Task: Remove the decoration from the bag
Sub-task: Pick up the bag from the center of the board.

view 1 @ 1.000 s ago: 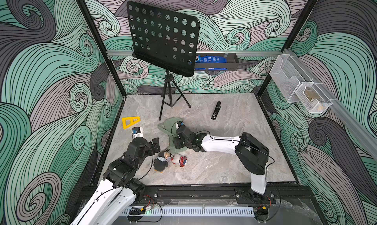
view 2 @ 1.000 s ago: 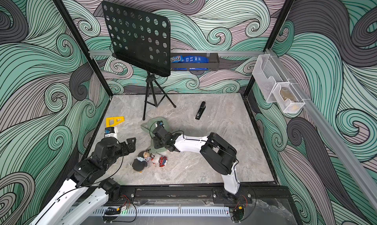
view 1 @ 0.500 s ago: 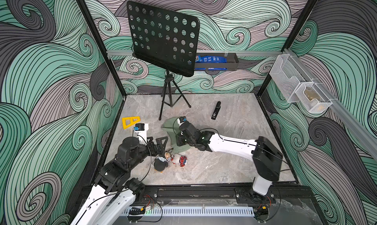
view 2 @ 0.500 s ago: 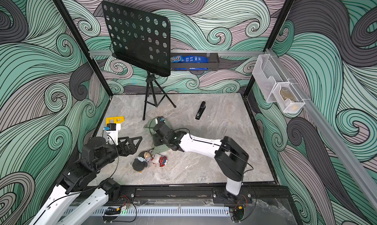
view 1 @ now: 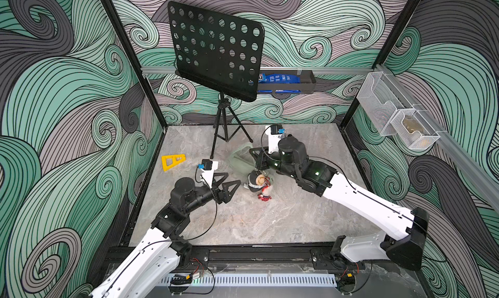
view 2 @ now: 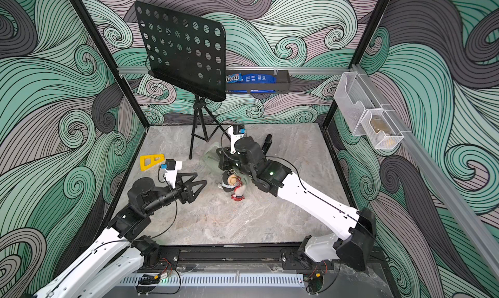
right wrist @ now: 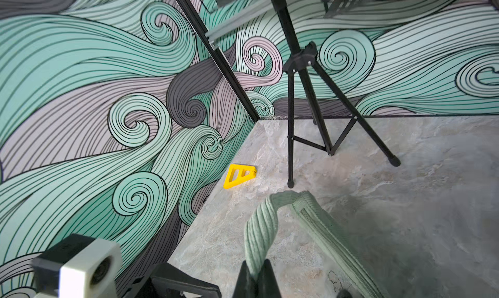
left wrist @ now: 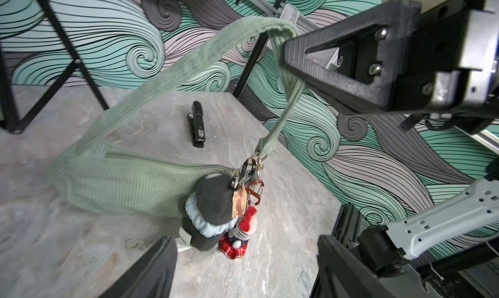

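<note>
The sage-green bag (view 1: 239, 158) (view 2: 211, 155) hangs by its strap (left wrist: 205, 50) (right wrist: 260, 229), its body (left wrist: 121, 180) sagging to the table. My right gripper (view 1: 260, 161) (view 2: 225, 161) (right wrist: 255, 267) is shut on the strap and holds it up. The decoration (view 1: 259, 184) (view 2: 233, 184) (left wrist: 216, 202) is a black-hatted plush doll with a small red-plaid figure (left wrist: 237, 240). It dangles from the metal clasp (left wrist: 249, 169) at the strap's end. My left gripper (view 1: 233, 179) (view 2: 201, 178) (left wrist: 243, 256) is open, just left of the decoration, with nothing in it.
A black music stand (view 1: 216, 48) on a tripod stands at the back, close behind the bag. A yellow triangle (view 1: 172, 161) lies at the left edge. A black stapler (left wrist: 196, 126) (view 2: 267, 141) lies behind the right arm. Wire baskets (view 1: 397, 118) hang on the right wall.
My right gripper shut on the strap and rose back and to the right, lifting the bag; the decoration swung along with it. My left gripper turned toward the decoration, still open.
</note>
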Tool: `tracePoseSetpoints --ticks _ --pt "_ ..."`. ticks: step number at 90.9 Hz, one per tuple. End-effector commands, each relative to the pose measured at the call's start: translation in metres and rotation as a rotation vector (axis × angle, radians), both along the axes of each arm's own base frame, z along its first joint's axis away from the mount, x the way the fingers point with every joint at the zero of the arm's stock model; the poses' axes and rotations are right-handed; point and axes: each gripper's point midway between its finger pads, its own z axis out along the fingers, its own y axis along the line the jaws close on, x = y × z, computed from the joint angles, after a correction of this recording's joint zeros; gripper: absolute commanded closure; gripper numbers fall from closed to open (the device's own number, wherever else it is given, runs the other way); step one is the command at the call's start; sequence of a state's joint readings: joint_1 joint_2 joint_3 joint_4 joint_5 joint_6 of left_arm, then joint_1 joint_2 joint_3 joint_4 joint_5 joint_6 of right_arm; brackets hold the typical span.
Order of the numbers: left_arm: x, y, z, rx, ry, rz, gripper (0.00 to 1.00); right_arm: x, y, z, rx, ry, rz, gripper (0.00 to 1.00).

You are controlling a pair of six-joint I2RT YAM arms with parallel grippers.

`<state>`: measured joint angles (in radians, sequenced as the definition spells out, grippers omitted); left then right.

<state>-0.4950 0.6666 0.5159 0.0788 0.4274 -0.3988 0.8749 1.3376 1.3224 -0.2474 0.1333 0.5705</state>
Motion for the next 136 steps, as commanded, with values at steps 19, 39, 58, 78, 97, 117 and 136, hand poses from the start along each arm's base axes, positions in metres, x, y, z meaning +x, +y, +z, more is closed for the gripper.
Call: tracePoseSetpoints --ticks 19,39,58,78,97,117,136 --pt "-0.019 -0.052 0.058 -0.084 -0.221 -0.306 0.36 -0.037 -0.031 0.061 0.123 -0.078 0.135 1.00" --pt "-0.038 -0.074 0.075 -0.139 -0.269 -0.411 0.49 -0.053 -0.039 0.073 0.175 -0.068 0.204 1.00" --pt "-0.041 -0.090 0.086 -0.173 -0.290 -0.445 0.55 -0.069 -0.040 0.082 0.211 -0.066 0.265 1.00" --pt "-0.041 -0.100 0.093 -0.181 -0.304 -0.470 0.76 -0.073 -0.044 0.084 0.211 -0.069 0.266 1.00" --pt "-0.038 -0.103 0.093 -0.184 -0.305 -0.466 0.72 -0.078 -0.045 0.091 0.227 -0.077 0.279 1.00" --pt "-0.040 -0.104 0.090 -0.185 -0.298 -0.483 0.70 -0.080 -0.046 0.098 0.243 -0.085 0.285 1.00" --pt "-0.045 -0.106 0.086 -0.194 -0.288 -0.506 0.74 -0.085 -0.050 0.105 0.262 -0.091 0.291 1.00"
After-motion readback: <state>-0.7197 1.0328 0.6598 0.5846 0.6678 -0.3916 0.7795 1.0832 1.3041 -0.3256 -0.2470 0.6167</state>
